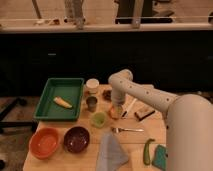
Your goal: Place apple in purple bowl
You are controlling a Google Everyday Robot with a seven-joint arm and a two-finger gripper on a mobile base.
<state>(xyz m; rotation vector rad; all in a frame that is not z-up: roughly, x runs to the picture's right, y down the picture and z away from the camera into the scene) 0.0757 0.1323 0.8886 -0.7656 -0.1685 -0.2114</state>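
As far as progress goes: the reach is done, I'd say. The apple isn't in the bowl yet, so the grab, carry and drop are all still to be finished.
arm [145,95]: fat, smooth white tube, reaching from the right down to mid-table.
table [135,142]: pale wood, flat.
green tray [50,84]: rectangular, plastic-looking, far left.
cloth [111,152]: grey, floppy, at the near edge.
purple bowl [76,139]: round, glossy inside, empty, near left, well apart from the apple.
gripper [117,109]: down right at the apple; can't tell if it's apart or clamped.
apple [114,114]: small, round, yellow-orange, mid-table just right of a green cup [99,119].
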